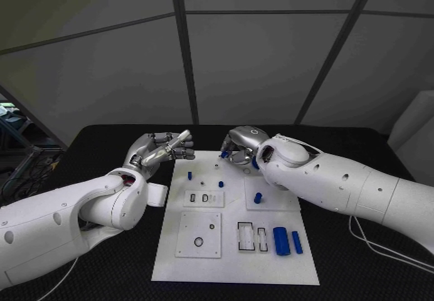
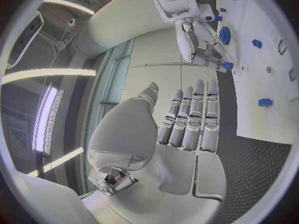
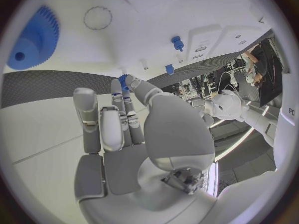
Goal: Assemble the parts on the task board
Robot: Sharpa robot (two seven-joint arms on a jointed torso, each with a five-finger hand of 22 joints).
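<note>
The white task board [image 1: 235, 263] lies in the middle of the black table. My right hand [image 1: 238, 145] hovers over the board's far edge, fingers curled, and pinches a small blue part [image 3: 122, 80] at its fingertips; the part [image 2: 228, 65] is also in the left wrist view. A blue gear [image 3: 34, 37] lies on the board close under that hand. My left hand [image 1: 165, 149] is raised beside the board's far left corner, its fingers [image 2: 190, 114] partly bent and holding nothing. Blue pegs [image 1: 190, 176] [image 1: 221, 184] [image 1: 258, 198] stand on the board, and two blue cylinders [image 1: 281, 239] lie at its near right.
A small white block [image 1: 158, 195] at the board's left edge is part of my left arm. White inset plates [image 1: 200, 234] with slots and holes cover the board's near half. Cables [image 1: 380, 248] run over the table at the right.
</note>
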